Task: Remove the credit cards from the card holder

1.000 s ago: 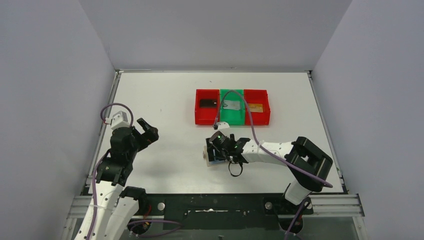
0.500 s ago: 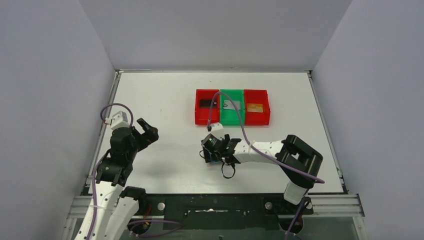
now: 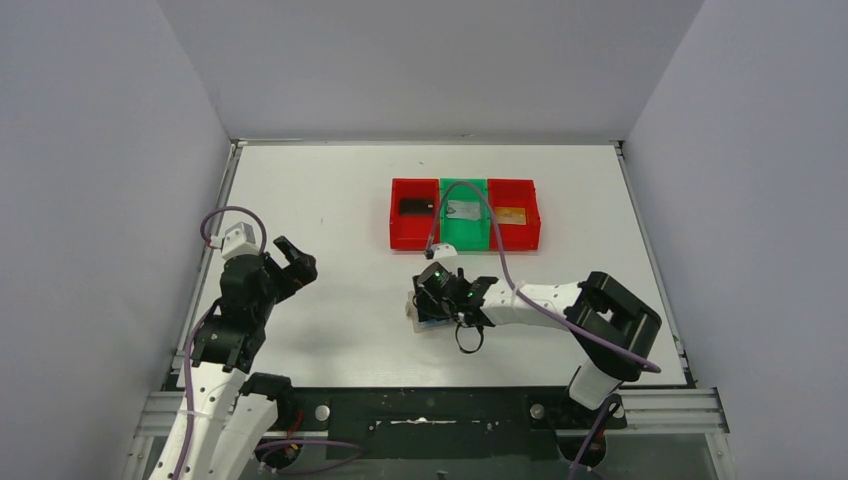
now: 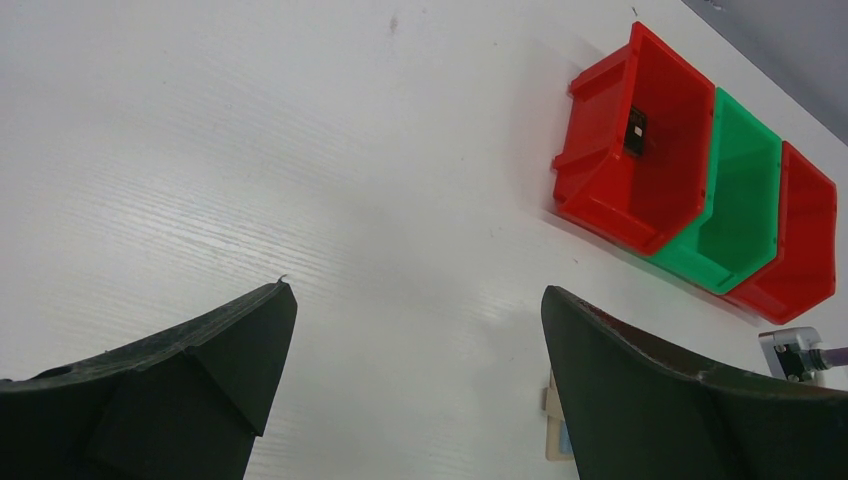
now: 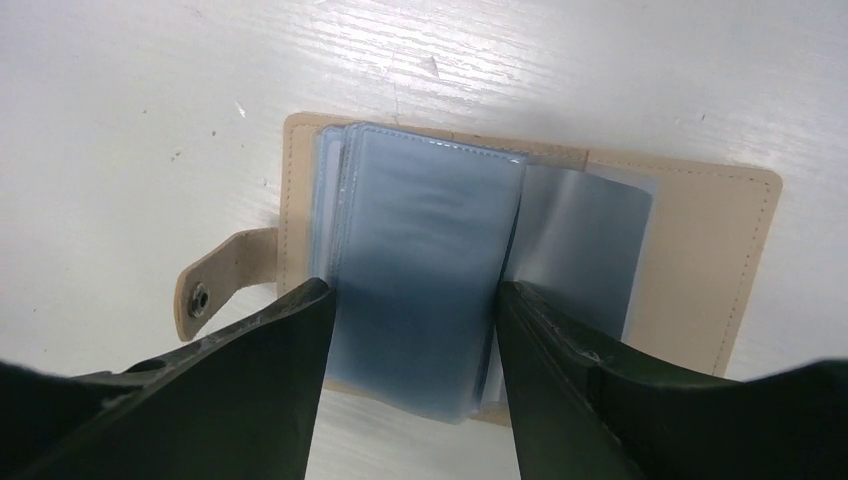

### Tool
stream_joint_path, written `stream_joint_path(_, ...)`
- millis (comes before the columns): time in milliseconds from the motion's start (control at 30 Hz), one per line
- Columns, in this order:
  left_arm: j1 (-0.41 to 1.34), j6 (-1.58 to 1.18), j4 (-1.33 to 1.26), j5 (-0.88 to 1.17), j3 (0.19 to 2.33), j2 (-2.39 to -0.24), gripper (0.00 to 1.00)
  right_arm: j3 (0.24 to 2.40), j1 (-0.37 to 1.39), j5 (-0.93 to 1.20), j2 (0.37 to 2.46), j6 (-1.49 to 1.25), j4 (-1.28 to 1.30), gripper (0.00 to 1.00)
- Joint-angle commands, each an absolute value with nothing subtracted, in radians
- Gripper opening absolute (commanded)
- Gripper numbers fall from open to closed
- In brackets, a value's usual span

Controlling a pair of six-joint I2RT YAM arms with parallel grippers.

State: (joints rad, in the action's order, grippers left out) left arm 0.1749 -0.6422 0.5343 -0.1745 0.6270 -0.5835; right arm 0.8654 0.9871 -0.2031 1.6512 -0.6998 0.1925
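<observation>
The right claw (image 5: 415,295) is straddling the blue sleeves (image 5: 430,230) of the open card holder (image 5: 700,250) on the table (image 5: 600,60) — gripping or not, I cannot tell; the left claw (image 4: 416,292) is hanging wide apart.

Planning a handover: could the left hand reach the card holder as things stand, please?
Probably not cleanly: the right hand straddles the card holder, covering it from above; the left hand stands apart.

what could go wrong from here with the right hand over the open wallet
1. The right hand straddles the blue sleeves. If it closes, it could pinch the floppy plastic rather than a card, since no card edge shows between the fingers.
2. Nothing pins the card holder. The left hand hangs open away from it, so a pull may lift or drag the whole holder.
</observation>
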Motion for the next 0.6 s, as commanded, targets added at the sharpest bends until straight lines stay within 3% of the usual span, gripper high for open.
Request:
stream_joint_path(0, 0.174, -0.625, 0.485, -0.163, 0.63, -0.578, 0.97, 0.824, 0.96, -0.093, 1.62, -0.724, 0.113, 0.58)
stream_joint_path(67, 0.175, -0.626, 0.485, -0.163, 0.63, -0.58, 0.97, 0.807, 0.946, -0.084, 1.609, -0.729, 0.101, 0.51)
stream_joint_path(400, 0.174, -0.624, 0.483, -0.158, 0.63, -0.586, 0.97, 0.754, 0.89, -0.018, 1.586, -0.764, 0.053, 0.42)
stream_joint_path(567, 0.175, -0.624, 0.483, -0.156, 0.63, -0.585, 0.97, 0.818, 0.926, -0.12, 1.592, -0.729, 0.148, 0.66)
